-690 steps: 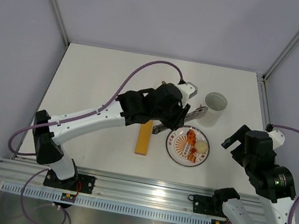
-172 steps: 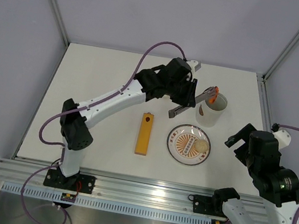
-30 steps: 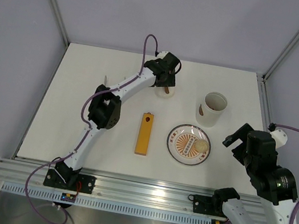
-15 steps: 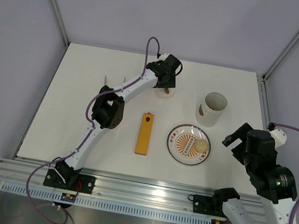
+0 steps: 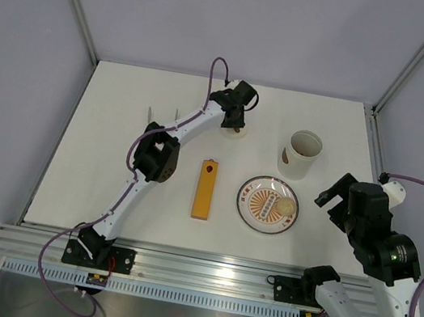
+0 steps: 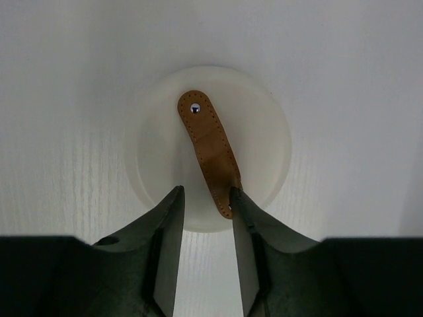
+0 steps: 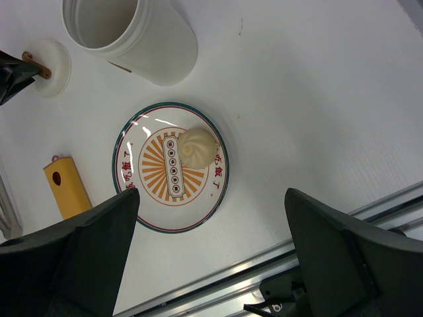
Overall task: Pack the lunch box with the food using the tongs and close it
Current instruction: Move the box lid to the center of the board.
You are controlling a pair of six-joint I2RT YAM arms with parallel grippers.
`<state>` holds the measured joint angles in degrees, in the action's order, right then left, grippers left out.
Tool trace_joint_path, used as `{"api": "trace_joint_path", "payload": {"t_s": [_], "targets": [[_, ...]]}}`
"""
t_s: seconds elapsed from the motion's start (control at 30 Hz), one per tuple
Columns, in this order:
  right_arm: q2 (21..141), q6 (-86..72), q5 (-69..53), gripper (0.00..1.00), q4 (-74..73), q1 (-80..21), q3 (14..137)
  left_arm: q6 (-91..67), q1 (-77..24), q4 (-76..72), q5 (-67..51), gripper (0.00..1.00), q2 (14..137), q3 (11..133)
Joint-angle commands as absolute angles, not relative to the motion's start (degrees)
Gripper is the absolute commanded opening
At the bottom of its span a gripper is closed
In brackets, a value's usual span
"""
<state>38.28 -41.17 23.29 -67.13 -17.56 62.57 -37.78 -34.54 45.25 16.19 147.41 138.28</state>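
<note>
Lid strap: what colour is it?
The strap is tan brown with stitched edges and a silver rivet; the left wrist view shows it best.

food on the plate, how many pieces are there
1: a pale bun sits off-centre on the plate. More pieces may be inside the lunch box, whose bottom is out of sight.

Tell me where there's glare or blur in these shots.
Right wrist view: glare streaks on the plate, upper left; the right tool shows dark, silhouetted fingers. Left wrist view: pale lid nearly merges with white table, brown strap sharp. Top view: evenly lit.
</note>
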Motion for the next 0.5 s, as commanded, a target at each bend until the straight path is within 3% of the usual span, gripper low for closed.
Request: {"api": "trace_joint_path", "payload": {"t_s": [0.0, 0.1, 0.3, 0.47], "targets": [[38.6, -40.8, 23.6, 0.99, -65.7, -17.8, 62.7, -36.8, -34.3, 42.6, 14.1, 0.31, 145.1, 137.6], [38.8, -40.8, 23.4, 0.99, -65.5, -17.7, 62.6, -36.0, -34.6, 40.1, 12.5, 0.23, 141.7, 132.2], [39.0, -40.8, 23.0, 1.00, -65.0, -17.7, 62.2, -33.8, -36.1, 38.4, 11.9, 0.21, 137.6, 125.5], [39.3, -40.6, 23.0, 0.99, -65.1, -17.7, 62.5, -33.7, -36.8, 36.7, 9.0, 0.07, 135.8, 121.6]]}}
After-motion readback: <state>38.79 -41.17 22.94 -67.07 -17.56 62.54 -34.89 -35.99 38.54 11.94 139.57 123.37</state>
